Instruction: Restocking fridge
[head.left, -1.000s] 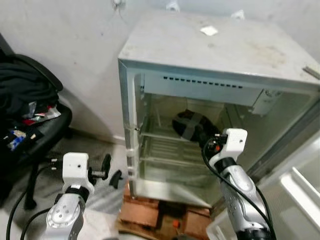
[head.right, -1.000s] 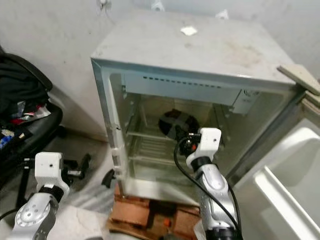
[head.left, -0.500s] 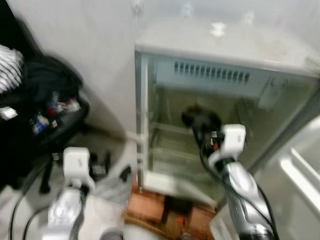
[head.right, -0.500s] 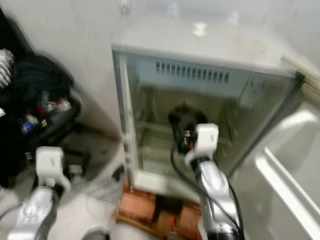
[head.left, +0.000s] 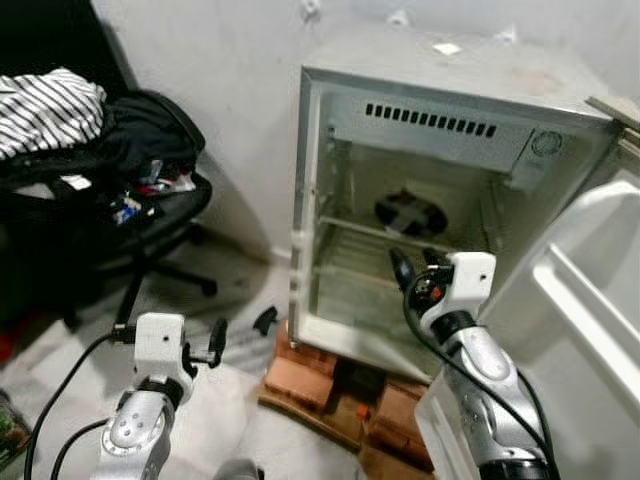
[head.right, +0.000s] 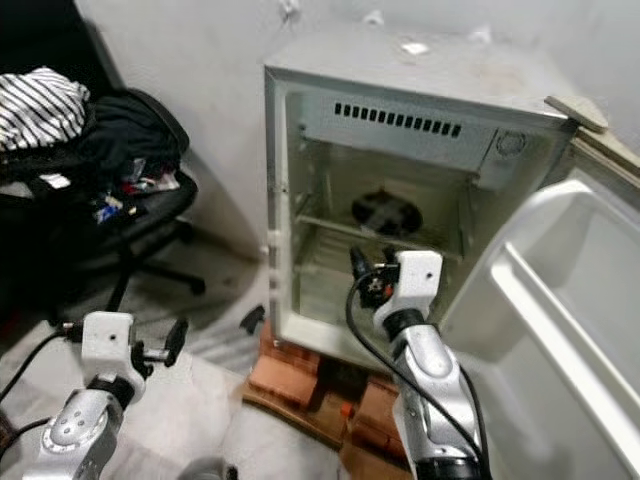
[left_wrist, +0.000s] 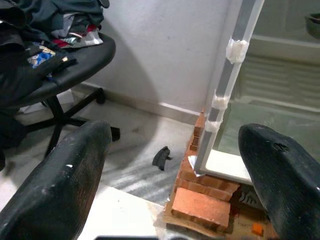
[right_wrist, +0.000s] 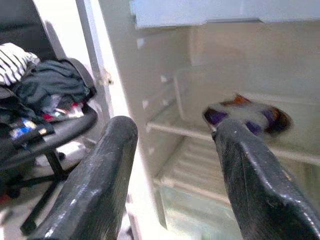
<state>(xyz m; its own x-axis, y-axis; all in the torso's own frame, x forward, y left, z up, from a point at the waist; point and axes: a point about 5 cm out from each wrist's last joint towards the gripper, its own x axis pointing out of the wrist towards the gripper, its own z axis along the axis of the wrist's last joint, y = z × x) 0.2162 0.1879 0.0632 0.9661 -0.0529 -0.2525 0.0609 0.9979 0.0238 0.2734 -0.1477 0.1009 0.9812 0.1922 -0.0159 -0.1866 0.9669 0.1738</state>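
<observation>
A small white fridge (head.left: 455, 75) stands open on bricks (head.left: 310, 385). On its wire shelf (head.left: 350, 232) lies a dark round packet (head.left: 410, 212) with purple and orange on it (right_wrist: 247, 116). In front of the fridge opening my right gripper (head.left: 415, 268) is held open and empty, a little below and short of the packet. My left gripper (left_wrist: 175, 145) is low at the left, open and empty, facing the floor beside the fridge.
The fridge door (head.left: 590, 300) swings open at the right. A black office chair (head.left: 150, 215) piled with clothes, a striped garment (head.left: 50, 105) among them, stands at the left. A small black piece (left_wrist: 161, 157) lies on the floor by the bricks.
The whole view has pulled back and turned left through a blur. My right gripper, earlier up against the dark packet, now stands apart from it; the packet stays on the shelf.
</observation>
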